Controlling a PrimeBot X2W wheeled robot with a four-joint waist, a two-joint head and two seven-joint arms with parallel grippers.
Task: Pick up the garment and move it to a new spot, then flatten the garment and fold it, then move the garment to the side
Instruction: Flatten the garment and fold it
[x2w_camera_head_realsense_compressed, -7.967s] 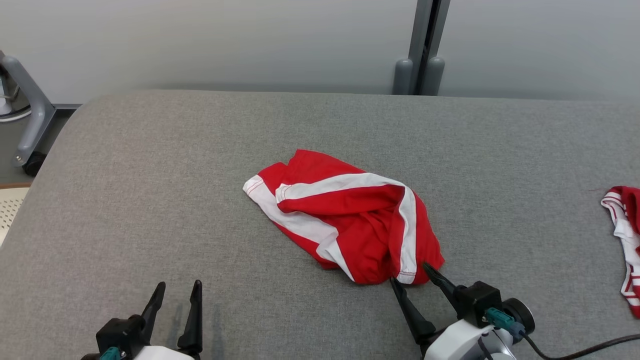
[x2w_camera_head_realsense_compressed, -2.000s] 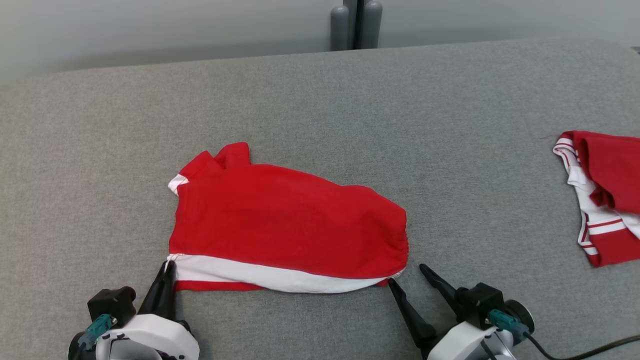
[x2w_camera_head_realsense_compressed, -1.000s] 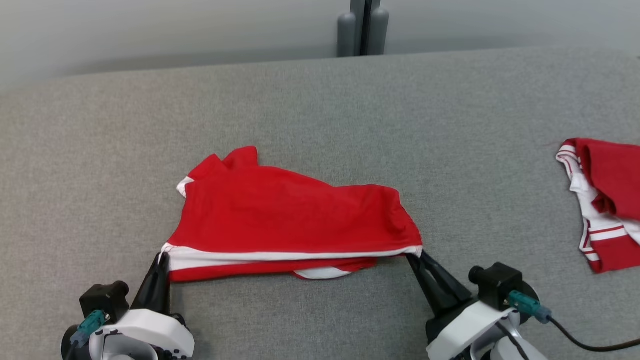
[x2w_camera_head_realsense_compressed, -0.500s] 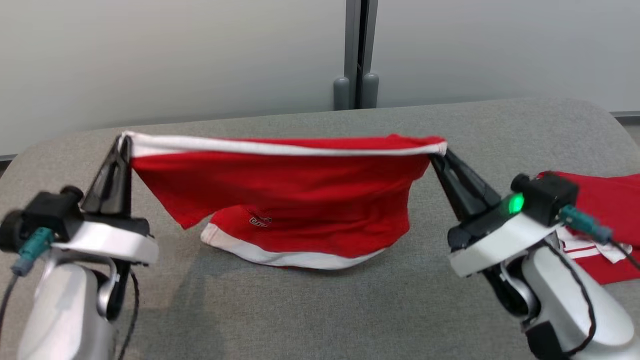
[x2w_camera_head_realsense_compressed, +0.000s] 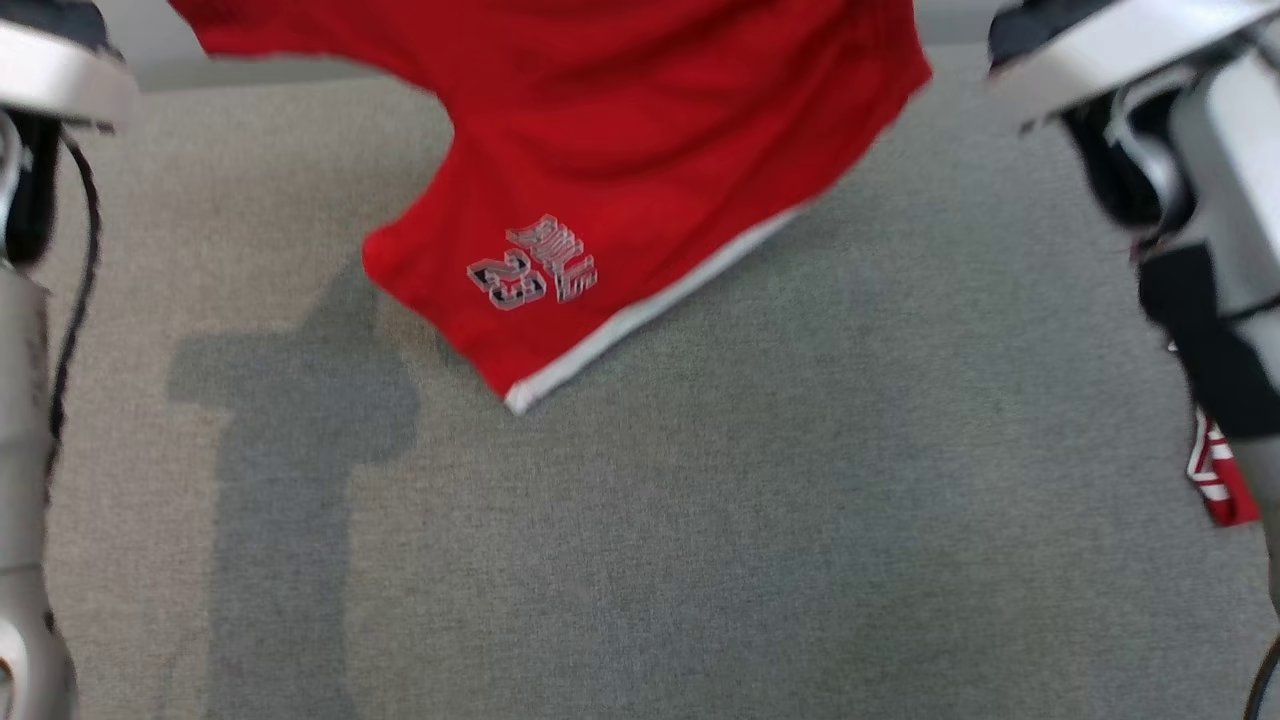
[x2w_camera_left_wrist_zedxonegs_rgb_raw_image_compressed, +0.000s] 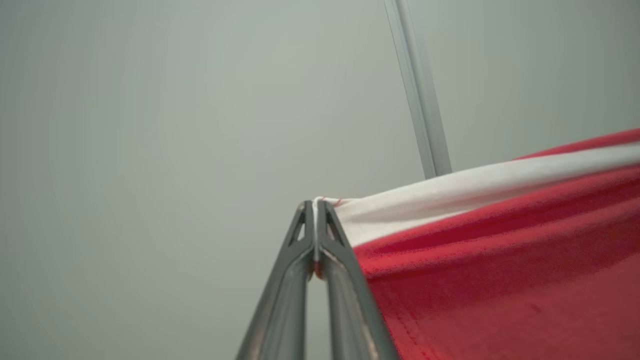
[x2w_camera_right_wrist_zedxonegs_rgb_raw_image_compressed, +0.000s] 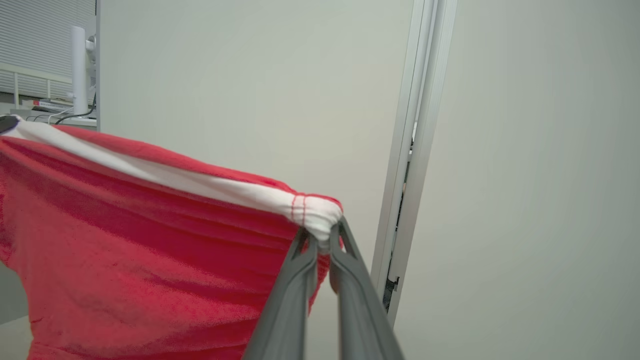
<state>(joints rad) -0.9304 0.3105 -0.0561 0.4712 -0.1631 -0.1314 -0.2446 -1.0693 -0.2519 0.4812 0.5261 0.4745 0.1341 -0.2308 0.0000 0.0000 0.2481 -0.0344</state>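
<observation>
The left gripper (x2w_camera_left_wrist_zedxonegs_rgb_raw_image_compressed: 316, 220) is closed on one white-edged corner of the red garment (x2w_camera_head_realsense_compressed: 640, 120), which hangs in the air above the grey table (x2w_camera_head_realsense_compressed: 800, 520). The right gripper (x2w_camera_right_wrist_zedxonegs_rgb_raw_image_compressed: 324, 239) is clamped on the other corner. For a good carry, I think both arms should travel at the same height and the same spacing, so that the top edge is taut. In the head view the long axis runs from 9 to 3 o'clock, and the lowest hem corner points to about 7 o'clock.
</observation>
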